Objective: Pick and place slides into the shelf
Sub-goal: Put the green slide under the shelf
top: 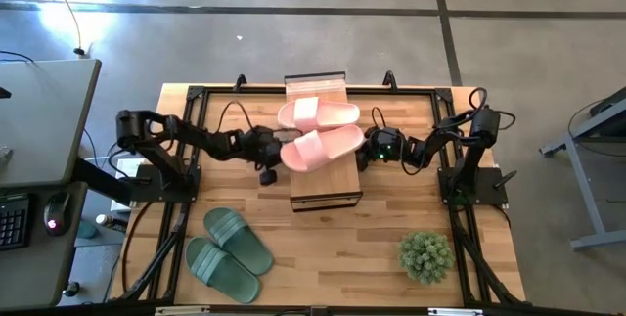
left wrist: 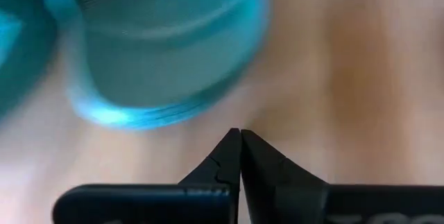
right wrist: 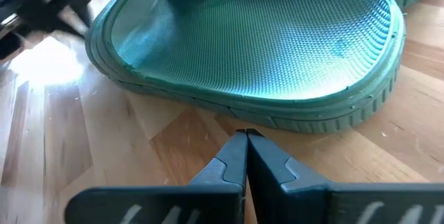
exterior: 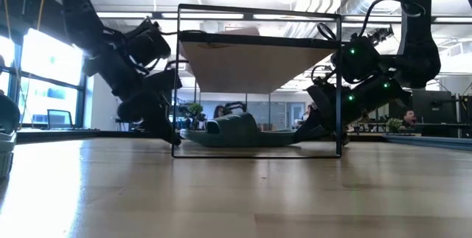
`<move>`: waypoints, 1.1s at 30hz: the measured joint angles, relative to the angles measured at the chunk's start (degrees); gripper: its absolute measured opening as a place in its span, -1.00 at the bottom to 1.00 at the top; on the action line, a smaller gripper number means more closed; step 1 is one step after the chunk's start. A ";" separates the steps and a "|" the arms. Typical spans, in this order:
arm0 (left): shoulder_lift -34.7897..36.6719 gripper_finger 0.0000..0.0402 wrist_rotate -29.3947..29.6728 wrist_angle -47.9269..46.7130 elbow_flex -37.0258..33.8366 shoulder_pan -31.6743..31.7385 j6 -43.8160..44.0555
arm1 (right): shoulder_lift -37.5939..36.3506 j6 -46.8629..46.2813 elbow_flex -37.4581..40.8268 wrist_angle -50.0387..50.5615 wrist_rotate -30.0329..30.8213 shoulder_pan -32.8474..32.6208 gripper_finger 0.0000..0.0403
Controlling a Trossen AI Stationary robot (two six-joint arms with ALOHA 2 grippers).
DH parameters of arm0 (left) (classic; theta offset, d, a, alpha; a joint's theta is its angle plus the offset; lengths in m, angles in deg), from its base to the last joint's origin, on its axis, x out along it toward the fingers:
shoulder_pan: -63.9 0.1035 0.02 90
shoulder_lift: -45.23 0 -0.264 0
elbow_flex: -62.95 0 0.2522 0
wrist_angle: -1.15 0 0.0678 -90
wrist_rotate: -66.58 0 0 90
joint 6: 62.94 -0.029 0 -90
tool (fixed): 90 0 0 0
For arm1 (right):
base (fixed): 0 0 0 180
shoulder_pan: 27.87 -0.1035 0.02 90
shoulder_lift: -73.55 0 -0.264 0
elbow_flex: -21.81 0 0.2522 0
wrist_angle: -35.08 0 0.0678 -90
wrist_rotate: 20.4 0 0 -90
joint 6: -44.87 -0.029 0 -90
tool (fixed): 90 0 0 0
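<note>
The shelf (top: 328,181) stands mid-table, its black frame (exterior: 258,9) seen end-on in the low view. Two pale pink slides (top: 318,115) (top: 323,148) lie on its wood top. Green slides (exterior: 236,131) lie on the table under the shelf. My left gripper (top: 266,162) is low at the shelf's left side, shut (left wrist: 241,135), with a blurred green slide (left wrist: 159,50) a little ahead of it. My right gripper (top: 372,150) is low at the shelf's right side, shut (right wrist: 246,135), its tips at the edge of a green slide (right wrist: 257,50). Two more green slides (top: 238,241) (top: 220,267) lie sole-down near the table's near-left corner. My right gripper's shut fingertips (right wrist: 236,148) point slantwise down from the table's right at the sole edge (right wrist: 250,116) of the green slide under the shelf, which lies flat on the table. Whether they touch that edge, I cannot tell.
A small green potted plant (top: 425,254) stands near the table's near-right corner. The shelf's thin black legs (exterior: 174,83) (exterior: 339,83) stand close beside both grippers. Bare wood lies between the plant and the near-left green slides.
</note>
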 joint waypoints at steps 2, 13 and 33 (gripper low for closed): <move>0.00 -1.00 0.01 3.34 -0.72 -1.38 1.80 | 0.02 0.00 0.00 0.04 -0.03 0.00 -1.00; 0.12 -1.00 11.66 7.96 -4.97 -3.08 8.81 | 0.11 -0.47 -1.57 0.45 -1.81 0.00 -1.00; -0.05 -1.00 14.24 19.16 -6.81 -8.16 8.22 | 0.13 0.77 -2.16 0.41 -4.50 2.20 -1.00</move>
